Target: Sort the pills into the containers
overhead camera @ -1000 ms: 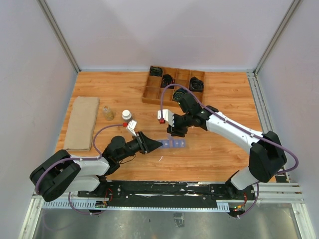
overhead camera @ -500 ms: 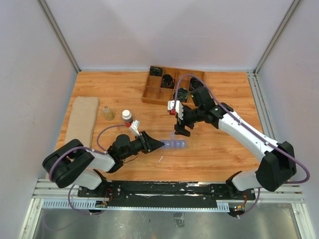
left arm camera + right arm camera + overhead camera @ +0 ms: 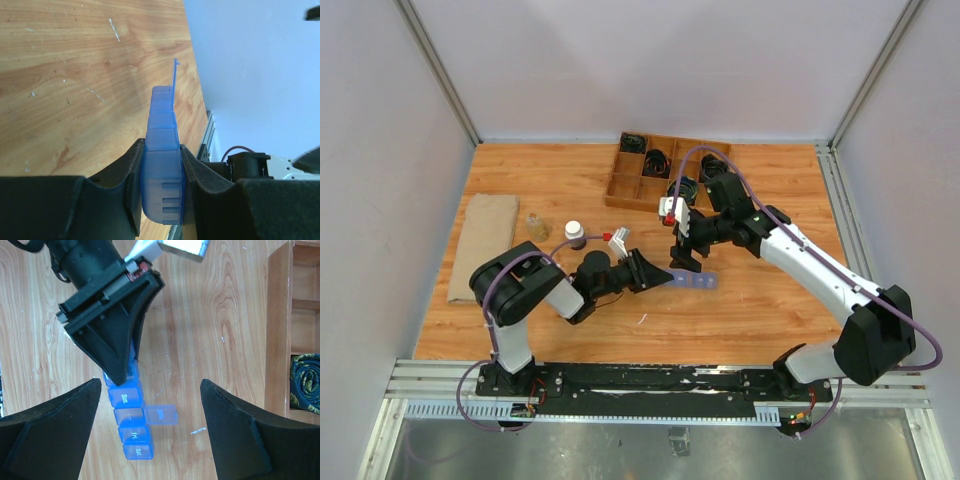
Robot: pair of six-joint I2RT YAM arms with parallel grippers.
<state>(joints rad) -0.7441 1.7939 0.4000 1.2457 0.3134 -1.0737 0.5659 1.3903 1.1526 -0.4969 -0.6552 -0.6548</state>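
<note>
Two arms meet over the middle of the surface (image 3: 520,185). The left arm (image 3: 525,285) is folded low by the near edge, its elbow raised and its forearm running rightward. The left pincer (image 3: 655,275) is clamped on one end of the strip (image 3: 697,279). In the left wrist view its fingers (image 3: 131,185) press both sides of the blue strip (image 3: 162,145). The right arm (image 3: 810,265) stretches from the near right corner toward the centre, wrist bent downward. The right pincer (image 3: 685,256) hangs just above the strip with its jaws spread wide, holding nothing. In the right wrist view the strip (image 3: 131,425) lies between those spread jaws, with one lid (image 3: 161,415) flipped open to the side.

The strip sits a little right of centre, nearer the near edge than the far one. Whether it rests on the surface or is lifted, I cannot tell.

Compared with half a second ago, the left pincer and strip have shifted to the right and slightly away from the near edge. The left arm's elbow has swung in from the near left corner and risen. The right arm has barely moved
</note>
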